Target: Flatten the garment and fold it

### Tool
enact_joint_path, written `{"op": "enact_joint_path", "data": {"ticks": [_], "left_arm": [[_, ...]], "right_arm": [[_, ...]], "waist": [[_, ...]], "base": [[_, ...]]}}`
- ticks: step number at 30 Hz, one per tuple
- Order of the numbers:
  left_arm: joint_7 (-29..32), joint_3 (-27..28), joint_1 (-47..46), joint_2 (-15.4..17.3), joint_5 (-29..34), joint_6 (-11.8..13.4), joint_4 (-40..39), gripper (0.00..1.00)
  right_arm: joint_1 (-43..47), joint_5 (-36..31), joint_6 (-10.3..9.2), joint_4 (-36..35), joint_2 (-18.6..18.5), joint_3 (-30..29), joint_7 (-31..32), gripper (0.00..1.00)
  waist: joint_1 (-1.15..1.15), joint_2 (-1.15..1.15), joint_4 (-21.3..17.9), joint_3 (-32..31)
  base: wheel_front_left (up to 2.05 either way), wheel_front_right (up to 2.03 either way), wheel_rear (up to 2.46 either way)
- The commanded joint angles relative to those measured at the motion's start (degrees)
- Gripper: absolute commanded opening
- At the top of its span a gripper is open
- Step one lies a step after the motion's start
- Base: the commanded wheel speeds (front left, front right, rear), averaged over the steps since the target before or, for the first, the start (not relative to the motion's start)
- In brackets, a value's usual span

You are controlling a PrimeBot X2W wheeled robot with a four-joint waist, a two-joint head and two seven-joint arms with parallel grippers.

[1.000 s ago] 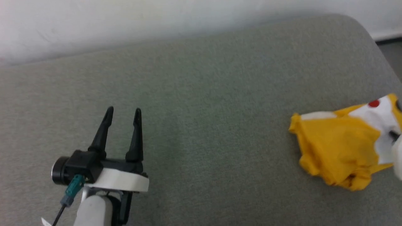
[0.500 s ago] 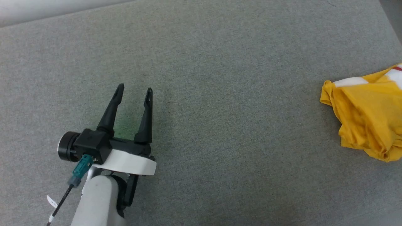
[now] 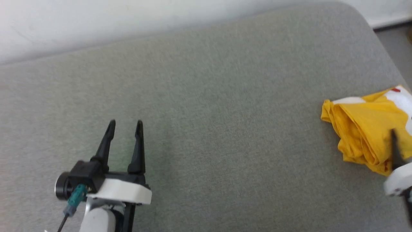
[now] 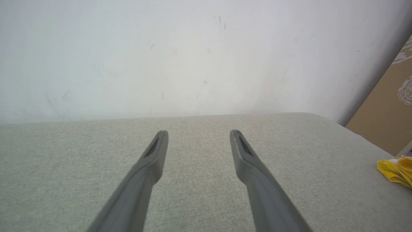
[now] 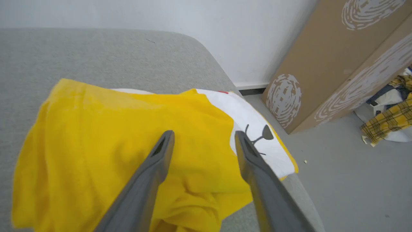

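Spread wide, the right gripper has its two dark fingers well apart with nothing pinched between them. It hangs over the yellow T-shirt, and whether the fingertips touch the cloth cannot be told. In the head view one of its fingers and a bit of pale housing show at the right edge, in front of the shirt's near side. The left gripper is likewise open and empty, fingers pointing toward the wall, poised over bare grey upholstery at the lower left of the head view, well apart from the shirt. A teal connector with a thin black cable sits at its wrist.

The yellow T-shirt lies bunched in a rumpled heap at the right end of the grey upholstered surface, near its rounded far corner and reaching the right-hand edge. Most of the heap is plain yellow, gathered into soft ridges. A white patch of the print faces up on the side toward that edge, with thin black lines, a small black shape and a sliver of red at its far rim. In the left wrist view a yellow fold of it shows at the far right.

Behind the surface stands a white wall. Off the right end, on the grey floor, a tall brown cardboard box printed with white swirls stands by the wall, and past it lies a heap of yellow plaid cloth
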Motion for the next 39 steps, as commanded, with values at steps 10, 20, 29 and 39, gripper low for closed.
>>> {"op": "enact_joint_path", "data": {"ticks": [10, 20, 29, 39], "left_arm": [[-0.3, 1.7, 4.7, -0.6, -0.4, 1.8, 0.4, 1.00], [-0.3, 5.2, 7.3, 2.2, 1.2, 2.9, 2.2, 1.00], [-0.3, 5.9, 10.1, 3.5, 1.1, 2.5, 3.7, 1.00], [-0.3, 4.9, 11.4, 3.0, 0.4, 2.2, 4.9, 1.00]], "right_arm": [[9.1, 1.4, -0.11, -19.3, 11.5, 4.8, 3.4, 1.00], [13.3, 0.9, -0.11, -30.7, 14.8, 9.2, 6.3, 1.00], [19.6, 0.1, -0.11, -36.2, 15.7, 10.7, 8.7, 1.00], [21.3, -0.1, -0.11, -37.3, 16.1, 10.8, 9.6, 1.00]], "waist": [[0.01, 0.00, 9.4, -8.7], [0.01, 0.00, 12.8, -10.6], [0.01, 0.00, 12.4, -12.9], [0.01, 0.00, 12.4, -13.9]], "base": [[0.00, 0.00, 0.00], [0.00, 0.00, 0.00], [0.00, 0.00, 0.00], [0.00, 0.00, 0.00]]}}
